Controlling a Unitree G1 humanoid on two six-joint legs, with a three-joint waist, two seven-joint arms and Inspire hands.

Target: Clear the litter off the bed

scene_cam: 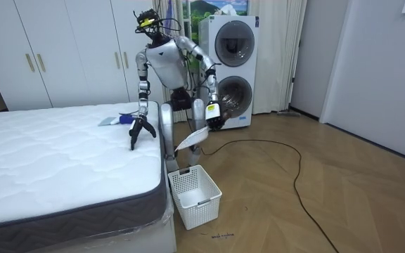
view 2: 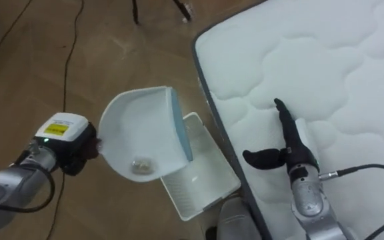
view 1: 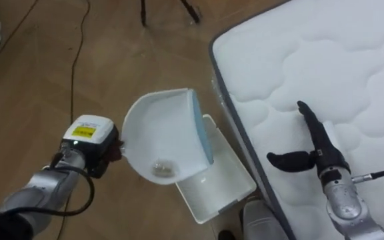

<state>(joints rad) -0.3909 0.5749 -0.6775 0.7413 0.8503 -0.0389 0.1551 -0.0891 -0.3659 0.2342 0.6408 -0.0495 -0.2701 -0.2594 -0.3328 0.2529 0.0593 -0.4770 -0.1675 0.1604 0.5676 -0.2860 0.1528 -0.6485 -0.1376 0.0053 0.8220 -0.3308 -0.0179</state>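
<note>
My left hand is shut on the handle of a white dustpan with a blue lip. I hold it tilted in the air above a white plastic basket that stands on the floor by the bed. A small pale scrap lies in the pan's low end. The bare white quilted mattress spreads out on the right. My right hand rests on it near its edge, open, fingers straight and thumb spread. In the room view I stand at the bed's side, dustpan over the basket.
A blue and grey thing lies on the mattress beyond my right hand. A dark cable runs over the wooden floor, and tripod legs stand at the far edge. Stacked washing machines and white wardrobes line the wall behind me.
</note>
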